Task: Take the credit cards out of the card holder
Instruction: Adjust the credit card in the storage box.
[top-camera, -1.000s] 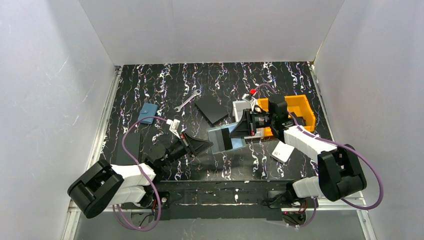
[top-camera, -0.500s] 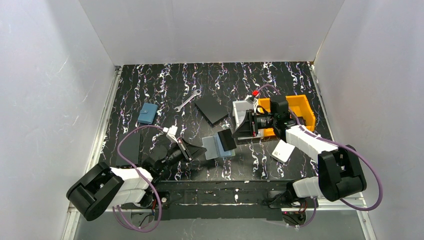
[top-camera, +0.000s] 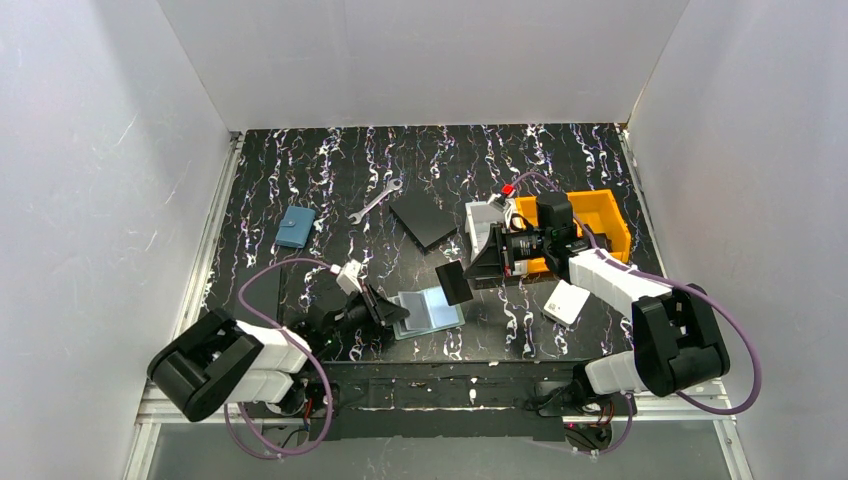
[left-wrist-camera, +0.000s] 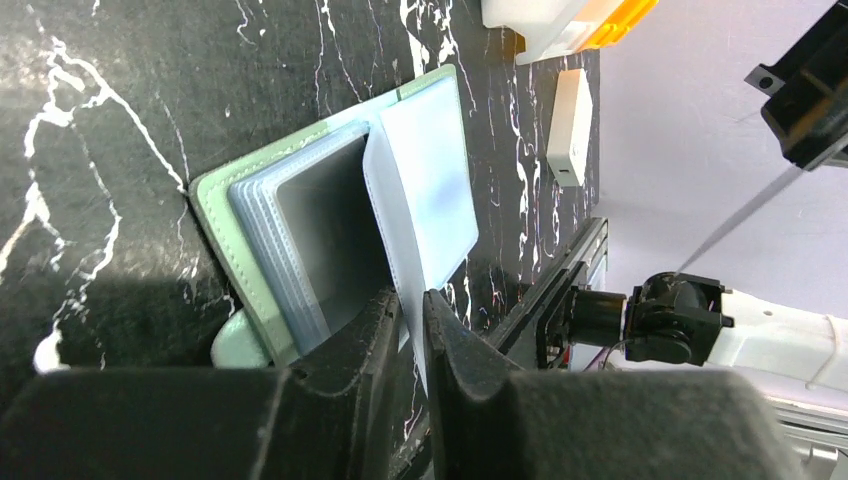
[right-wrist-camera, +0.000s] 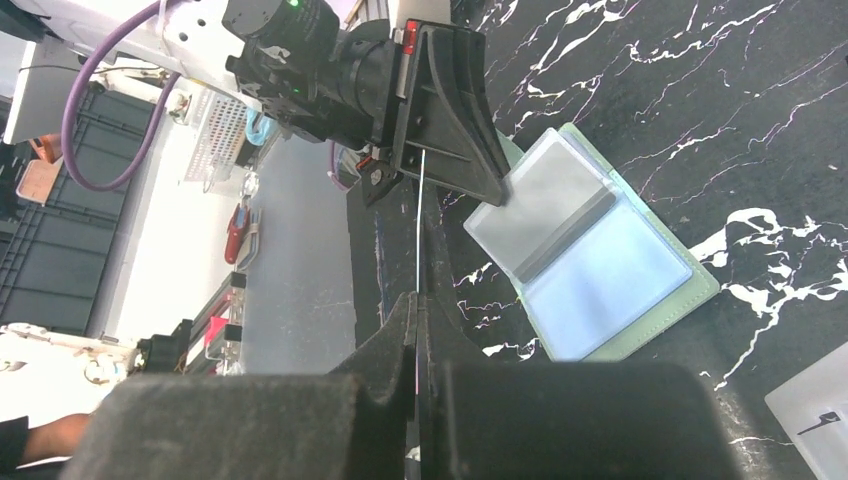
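Now, starting left of the card holder (top-camera: 432, 310): the left hand (left-wrist-camera: 410, 298) comes in low from that side. It is pinched almost closed on a thin clear sleeve leaf at the holder's near edge. A second ago the holder hung in the air between the two arms. It has since come down and lies open on the desk (top-camera: 330, 170), mint cover underneath and sleeves facing up.

Just right of the holder, toward its far side and apart from it, a credit card (top-camera: 454, 283) is held in the air. It looks dark from overhead and shows only as a thin edge in the right wrist view. The right hand (right-wrist-camera: 418, 300), right of the holder, is closed tight on that card. A second ago the card overlapped the holder; now, from overhead, at most its corner does, so I judge one card is out.

The holder's right-hand panel looks light blue. That may be another card inside its sleeve, though I cannot tell for sure. If so, the job is part done, and the held card wants setting down next.

Farther right of the holder sits a white box (top-camera: 566, 301) with a small dark mark on its face, too small to read. No brand or writing is legible on the holder or the card.
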